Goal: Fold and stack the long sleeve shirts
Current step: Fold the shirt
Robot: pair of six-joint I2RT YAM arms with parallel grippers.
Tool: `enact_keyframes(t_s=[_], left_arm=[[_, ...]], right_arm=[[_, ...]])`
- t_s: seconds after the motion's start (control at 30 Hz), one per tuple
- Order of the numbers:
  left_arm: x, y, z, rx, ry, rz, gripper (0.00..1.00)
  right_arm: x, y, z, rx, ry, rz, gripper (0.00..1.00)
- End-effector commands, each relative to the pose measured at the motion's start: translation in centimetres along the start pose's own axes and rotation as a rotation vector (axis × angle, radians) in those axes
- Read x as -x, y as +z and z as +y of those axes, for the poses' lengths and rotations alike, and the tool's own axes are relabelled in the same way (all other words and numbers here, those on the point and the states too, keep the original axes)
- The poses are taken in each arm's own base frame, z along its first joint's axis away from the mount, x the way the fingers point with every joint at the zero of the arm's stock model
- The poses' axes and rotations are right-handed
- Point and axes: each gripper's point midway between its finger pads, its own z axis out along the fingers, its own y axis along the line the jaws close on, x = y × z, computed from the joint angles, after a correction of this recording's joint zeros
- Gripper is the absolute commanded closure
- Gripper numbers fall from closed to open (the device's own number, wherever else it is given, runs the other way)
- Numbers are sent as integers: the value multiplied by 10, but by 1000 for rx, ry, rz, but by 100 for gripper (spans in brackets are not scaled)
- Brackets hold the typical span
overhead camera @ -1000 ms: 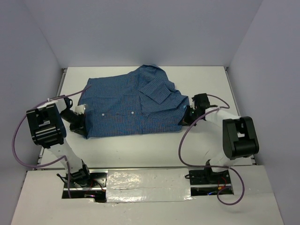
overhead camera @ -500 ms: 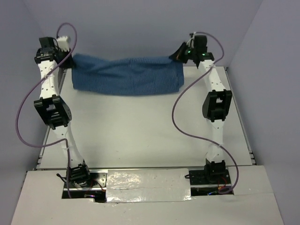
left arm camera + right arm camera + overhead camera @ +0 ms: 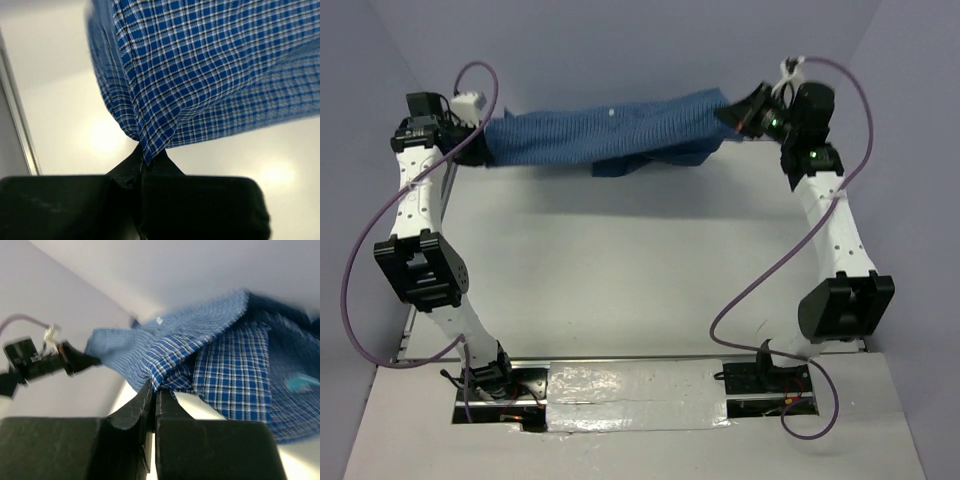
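The blue checked shirt [image 3: 610, 140] hangs stretched in the air above the far side of the counter [image 3: 620, 270]. The left jaws clamp one end of it and the right jaws clamp the other.

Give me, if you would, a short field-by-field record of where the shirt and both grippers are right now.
garment: one blue checked long sleeve shirt
shirt position: stretched between the two grippers over the far end of the table, middle sagging
left gripper: shut on a pinched fold at the shirt's left end
right gripper: shut on the shirt's right end
arms: both extended far forward and raised
fold state: not yet laid flat or stacked
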Motion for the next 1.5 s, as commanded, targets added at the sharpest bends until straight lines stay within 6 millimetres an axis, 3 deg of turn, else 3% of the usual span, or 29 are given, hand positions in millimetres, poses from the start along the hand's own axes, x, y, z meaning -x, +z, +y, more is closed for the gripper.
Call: enact_keyframes(t_s=[0.0,0.03,0.07,0.1,0.13,0.17,0.2,0.27,0.37,0.47,0.57,0.6,0.67,0.73,0.83,0.9,0.97,1.0,1.07,1.13,1.17,1.2,1.23,1.27,1.3,1.33,1.37,1.4,1.47], left_arm=[[-114,-13,6,41,-5,380,100],[-135,-18,4,36,-7,452,100],[-175,-28,-2,17,-44,566,100],[-195,-33,-4,0,-37,621,100],[-207,-40,-8,-6,-38,649,100],[-242,-46,-14,-27,-64,731,100],[-254,-52,-14,-19,-45,758,100],[-290,-62,-22,-40,-62,843,100],[-324,-77,-31,-65,-89,912,100],[-344,-93,-27,-30,-76,978,100],[-352,-106,-30,-25,-64,1017,98],[-355,-109,-33,-30,-67,1026,92],[-361,-119,-40,-47,-76,1053,78],[-369,-130,-45,-51,-74,1088,70],[-376,-143,-49,-54,-67,1125,57],[-374,-147,-47,-48,-62,1132,52],[-367,-146,-40,-28,-44,1119,49],[-352,-142,-27,27,-22,1094,48],[-332,-131,-10,88,-14,1053,47],[-279,-109,11,158,-13,906,46],[-264,-93,9,120,-31,857,46],[-222,-80,12,128,-6,748,46],[-203,-70,8,106,5,697,47],[-191,-54,0,45,-1,657,46],[-165,-45,-4,37,14,587,46],[-158,-37,-6,27,9,564,45],[-155,-24,-3,36,-8,553,45],[-159,-18,-1,42,-12,567,45],[-176,-4,3,54,-29,621,46]], right_arm=[[-114,-30,-81,-231,92,219,100],[-131,-43,-92,-282,100,243,100],[-152,-56,-101,-319,114,277,100],[-193,-81,-114,-373,159,346,100],[-212,-93,-119,-396,182,374,100],[-231,-106,-124,-418,207,404,100],[-265,-129,-132,-459,247,453,100],[-309,-162,-144,-530,299,506,100],[-356,-198,-158,-618,367,560,100],[-380,-219,-161,-665,411,588,100],[-384,-227,-165,-707,420,569,98],[-385,-231,-167,-731,417,564,87],[-385,-236,-167,-751,421,559,65],[-385,-240,-167,-777,435,551,58],[-379,-242,-165,-802,448,523,33],[-367,-244,-169,-847,415,480,30],[-336,-240,-166,-854,334,407,28],[-305,-232,-162,-842,262,326,27],[-275,-219,-155,-785,149,282,31],[-238,-190,-141,-682,71,242,46],[-227,-178,-138,-641,16,248,54],[-200,-160,-125,-587,-18,214,62],[-197,-136,-128,-531,-8,253,71],[-190,-119,-123,-478,-13,263,72],[-158,-95,-104,-400,-44,231,71],[-166,-67,-120,-379,-10,293,62],[-130,-42,-102,-327,-55,246,57],[-149,-19,-132,-368,-3,322,50],[-143,29,-151,-364,58,352,43]])
